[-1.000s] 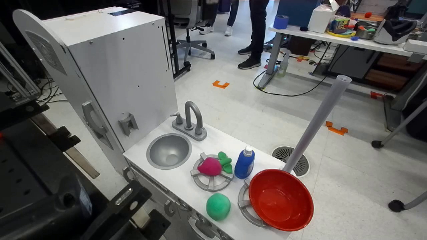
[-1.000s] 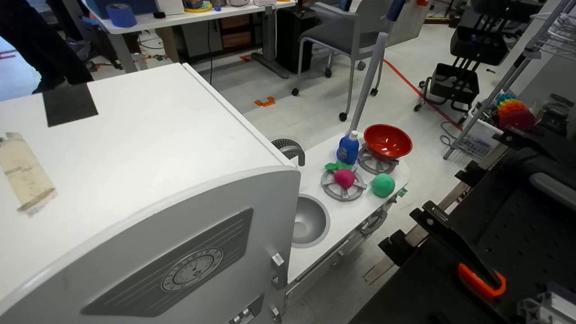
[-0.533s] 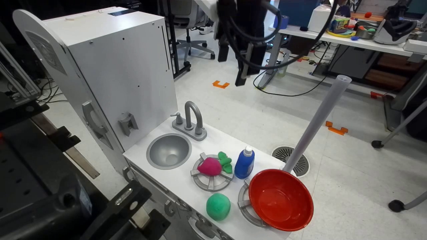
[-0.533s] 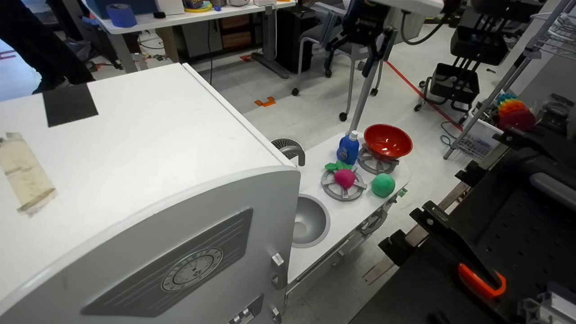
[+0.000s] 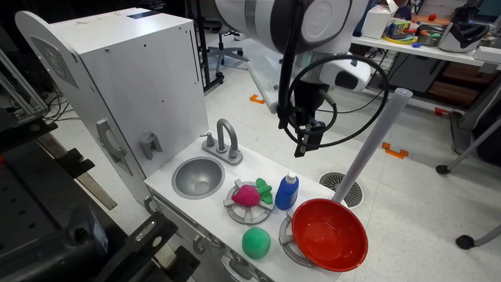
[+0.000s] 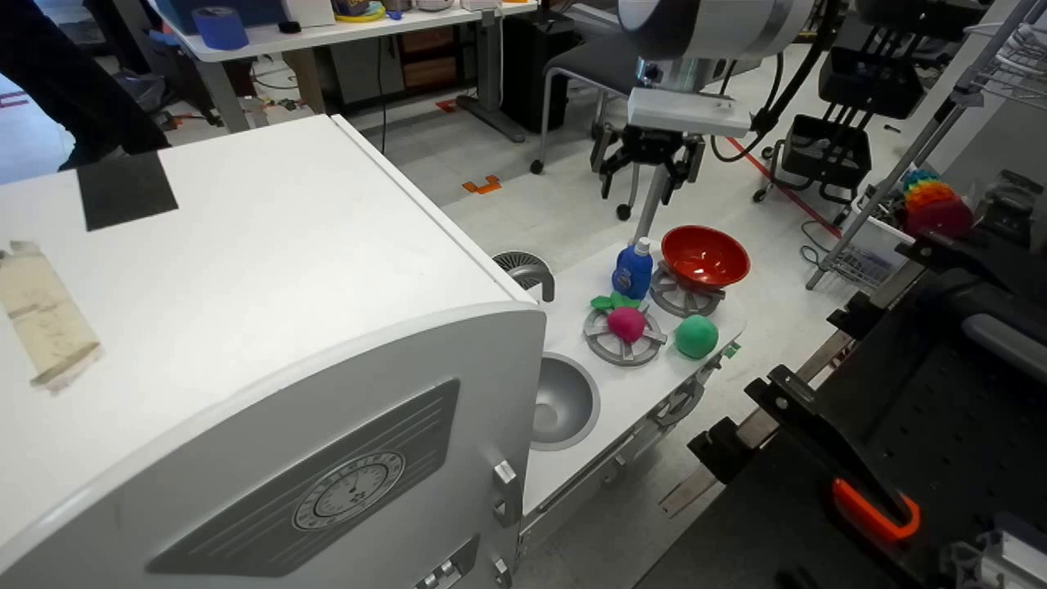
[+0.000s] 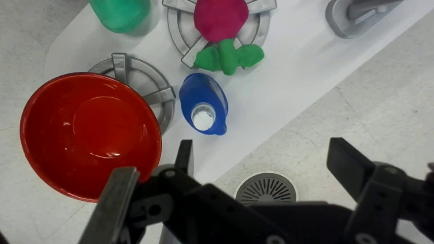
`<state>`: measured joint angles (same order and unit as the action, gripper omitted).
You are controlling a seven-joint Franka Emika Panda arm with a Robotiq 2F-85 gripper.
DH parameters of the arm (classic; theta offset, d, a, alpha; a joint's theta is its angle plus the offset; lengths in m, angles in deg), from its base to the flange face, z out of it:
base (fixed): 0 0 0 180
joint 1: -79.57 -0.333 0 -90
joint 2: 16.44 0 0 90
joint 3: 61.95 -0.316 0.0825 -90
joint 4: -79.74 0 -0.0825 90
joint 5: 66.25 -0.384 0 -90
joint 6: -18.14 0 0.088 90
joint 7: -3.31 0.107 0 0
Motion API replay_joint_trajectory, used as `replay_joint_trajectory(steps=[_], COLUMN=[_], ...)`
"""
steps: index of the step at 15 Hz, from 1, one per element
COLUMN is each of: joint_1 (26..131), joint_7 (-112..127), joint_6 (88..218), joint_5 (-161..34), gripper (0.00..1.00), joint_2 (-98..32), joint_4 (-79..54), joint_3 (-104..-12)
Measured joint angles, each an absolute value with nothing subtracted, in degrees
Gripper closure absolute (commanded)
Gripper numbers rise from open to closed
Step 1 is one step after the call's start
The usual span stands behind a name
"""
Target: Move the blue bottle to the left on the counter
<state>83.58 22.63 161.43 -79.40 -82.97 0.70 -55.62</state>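
Observation:
The blue bottle [image 5: 287,194] with a white cap stands upright on the white counter [image 5: 254,169]. It is beside the pink-and-green toy and the red bowl, near the counter's edge on the faucet side. The bottle also shows in an exterior view [image 6: 631,274] and in the wrist view [image 7: 203,96]. My gripper [image 7: 259,145] is open with nothing between its fingers. It hangs above and apart from the bottle, over the counter's edge and the floor. Both exterior views show the gripper [image 5: 291,140] [image 6: 636,196] higher than the bottle.
The red bowl [image 5: 328,235] sits tilted on a burner. The pink-and-green toy [image 5: 248,196] lies on another burner, with a green ball [image 5: 256,243] near the front. A grey sink [image 5: 198,176], a faucet [image 5: 227,141], a tall white cabinet [image 5: 145,82] and a grey pole [image 5: 372,145] stand around.
The arm was out of view a second ago. It has come in from the top and moved down toward the counter. The bottle and the other objects have not moved.

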Motion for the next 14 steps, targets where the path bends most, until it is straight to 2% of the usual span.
replay_joint_trajectory(steps=[11, 12, 13, 14], joint_1=[82.2, 82.2, 82.2, 82.2], joint_7=[32.0, 32.5, 33.0, 33.3], joint_6=[155.7, 155.0, 154.4, 153.9], joint_5=[-75.5, -75.3, -75.1, -74.9], gripper=[0.0, 0.25, 0.26, 0.32], joint_2=[-96.9, -97.8, -98.6, -99.3], joint_4=[15.0, 16.3, 17.6, 18.8], joint_3=[-51.2, -50.9, -50.8, -50.7])
